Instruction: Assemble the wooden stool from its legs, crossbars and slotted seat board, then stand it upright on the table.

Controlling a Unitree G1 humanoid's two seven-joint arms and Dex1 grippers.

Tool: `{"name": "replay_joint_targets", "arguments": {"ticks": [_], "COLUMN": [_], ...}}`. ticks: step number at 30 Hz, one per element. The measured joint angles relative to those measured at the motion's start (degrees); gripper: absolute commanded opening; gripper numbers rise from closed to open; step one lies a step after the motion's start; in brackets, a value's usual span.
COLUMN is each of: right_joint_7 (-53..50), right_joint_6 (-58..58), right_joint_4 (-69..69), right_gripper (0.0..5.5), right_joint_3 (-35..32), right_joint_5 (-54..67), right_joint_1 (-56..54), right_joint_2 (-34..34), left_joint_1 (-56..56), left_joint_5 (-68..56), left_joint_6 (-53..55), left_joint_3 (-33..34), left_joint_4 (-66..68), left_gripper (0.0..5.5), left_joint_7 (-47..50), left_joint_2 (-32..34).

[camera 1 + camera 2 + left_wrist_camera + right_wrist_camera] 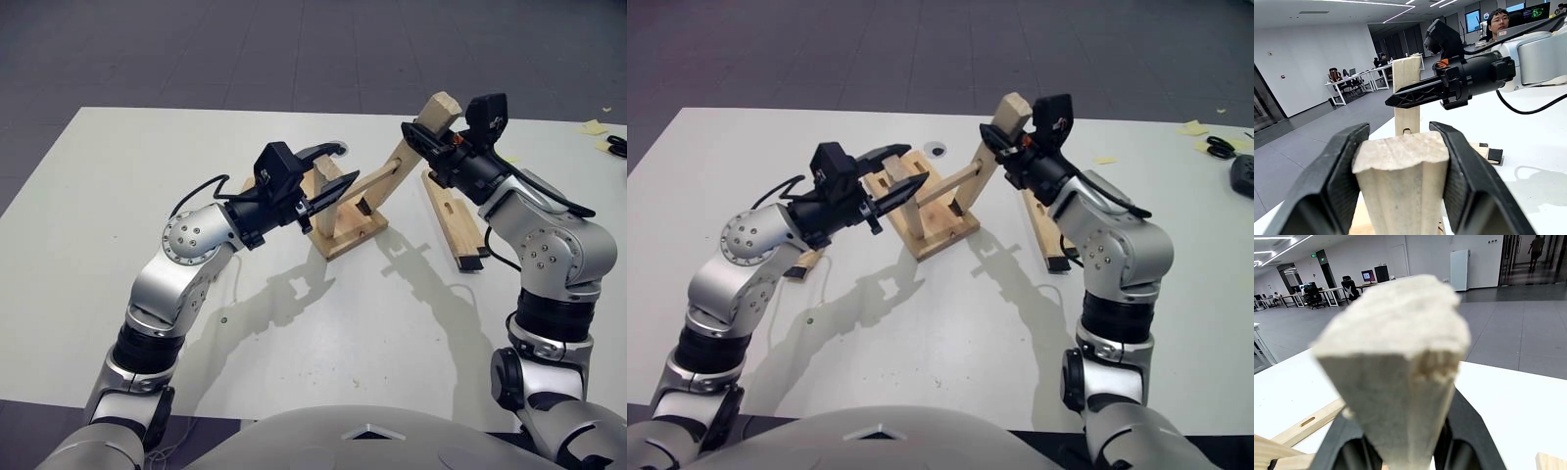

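A partly built stool stands at the table's middle. Its slotted seat board [349, 233] lies flat, with two wooden legs rising from it and a crossbar [378, 181] joining them. My left gripper [338, 172] is shut on the top of the shorter left leg [1400, 161], black fingers [1337, 171] pressing both sides. My right gripper [423, 133] is shut on the upper end of the taller, tilted right leg [438, 110], whose sawn end [1396, 347] faces the right wrist camera. A loose leg assembly [454, 217] with a black foot lies flat to the right.
Another wooden piece [805, 264] lies under my left arm. A small round mark [937, 149] sits behind the stool. Yellow notes [593, 127] and a black object [1244, 174] are at the far right edge. Bare white table [323, 343] spreads in front.
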Motion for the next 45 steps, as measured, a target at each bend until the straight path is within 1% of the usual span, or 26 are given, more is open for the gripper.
{"name": "replay_joint_targets", "arguments": {"ticks": [6,12,16,19,24,29,30,31,34,39,40,43,44,45], "right_joint_7": [-0.1,2.4,0.2,-3.2,-5.7,-6.6,-6.5,-6.4,-6.2,-4.8,-4.6,-4.2,-4.2,-3.9], "right_joint_6": [6.0,9.8,12.5,14.0,18.5,17.5,16.7,16.1,13.7,12.6,12.6,12.7,12.7,12.7], "right_joint_4": [5.1,10.5,13.5,13.5,8.0,6.4,6.5,6.7,8.0,8.7,8.8,8.9,9.0,8.9], "right_gripper": [1.04,1.04,1.04,1.04,1.04,1.04,1.41,1.5,2.02,2.96,3.08,3.58,3.74,3.92], "right_joint_3": [-1.9,2.4,3.2,2.5,0.6,-0.1,-0.2,-0.5,-1.9,-4.3,-4.8,-7.6,-9.3,-11.0], "right_joint_5": [1.9,0.2,-0.9,-2.1,-2.2,-2.6,-2.6,-2.7,-2.6,-1.1,-0.5,1.8,3.4,5.8], "right_joint_1": [-4.7,-10.4,-13.6,-14.2,-13.2,-11.8,-11.6,-11.6,-11.6,-12.1,-12.4,-13.5,-14.2,-15.7], "right_joint_2": [0.5,-3.5,-2.3,0.6,1.5,3.0,3.2,3.5,5.2,6.5,6.5,6.8,7.1,7.6], "left_joint_1": [0.0,-0.2,-0.7,-0.7,-0.6,-0.6,-0.7,-0.9,-1.3,-2.0,-2.1,-2.5,-2.7,-2.9], "left_joint_5": [0.3,0.6,0.8,0.8,0.7,1.1,1.1,1.1,1.1,1.2,1.2,1.1,1.1,1.1], "left_joint_6": [-0.4,-0.5,-0.5,-0.5,-0.6,-0.6,-0.6,-0.6,-0.7,-0.7,-0.7,-0.7,-0.7,-0.7], "left_joint_3": [0.0,0.1,0.4,0.9,1.2,1.2,1.2,1.2,1.0,0.8,0.8,0.7,0.7,0.7], "left_joint_4": [0.4,1.3,2.5,3.2,3.0,3.4,3.5,3.6,3.7,4.1,4.1,4.1,4.2,4.2], "left_gripper": [2.04,2.04,2.04,2.04,2.04,2.04,2.04,2.04,2.04,2.04,2.04,2.04,2.4,2.5], "left_joint_7": [0.1,0.1,0.1,0.1,0.0,-0.1,-0.1,-0.2,-0.3,-0.3,-0.3,-0.3,-0.3,-0.3], "left_joint_2": [0.0,0.3,0.6,0.7,0.8,1.0,1.0,0.9,0.5,0.3,0.2,0.0,-0.1,-0.3]}}
